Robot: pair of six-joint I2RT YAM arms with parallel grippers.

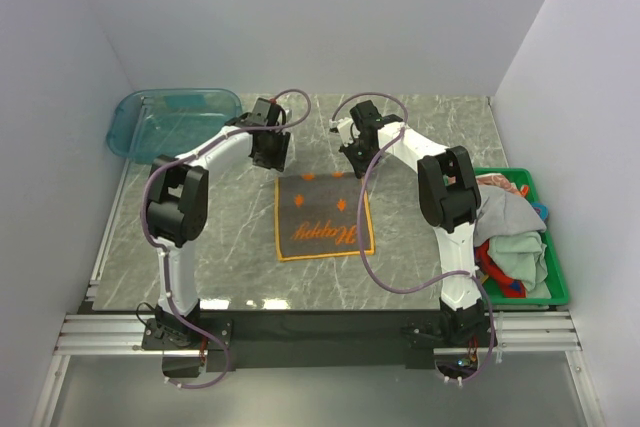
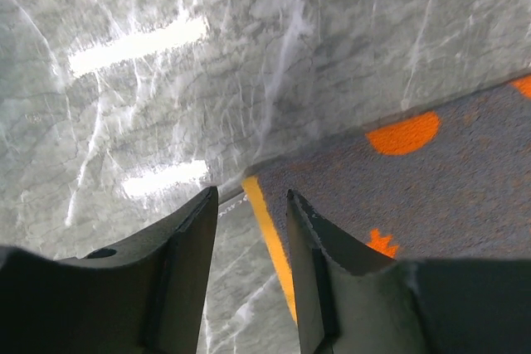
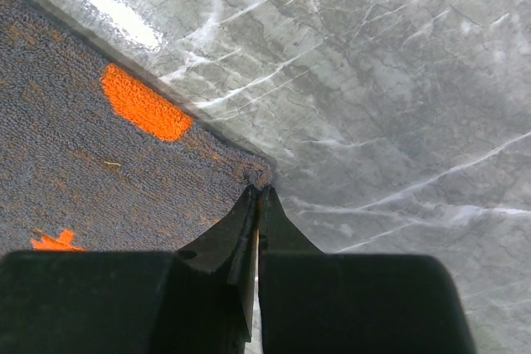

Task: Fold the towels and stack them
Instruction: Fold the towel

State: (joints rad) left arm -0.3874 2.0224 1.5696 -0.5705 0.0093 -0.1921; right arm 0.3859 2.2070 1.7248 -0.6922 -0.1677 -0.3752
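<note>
Nearest, right of the right pincer (image 3: 259,192), grey, pale green and red towels (image 1: 508,235) heap in a green crate (image 1: 523,178). A dark grey towel (image 1: 323,217), orange-bordered with orange diamonds, lies flat on the marble tabletop (image 1: 230,247). The right pincer's tips, pressed together, touch its far right corner. The left pincer (image 2: 249,196), partly spread, straddles the orange edge at its far left corner.

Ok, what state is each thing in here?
Dark grey cloth towel with orange border: lying flat, folded in half.
Left hand: open, over the towel's far-left corner.
Right hand: shut, tips at its far-right corner.
Clear teal plastic tub: empty.
Green plastic crate: filled with crumpled towels.
</note>
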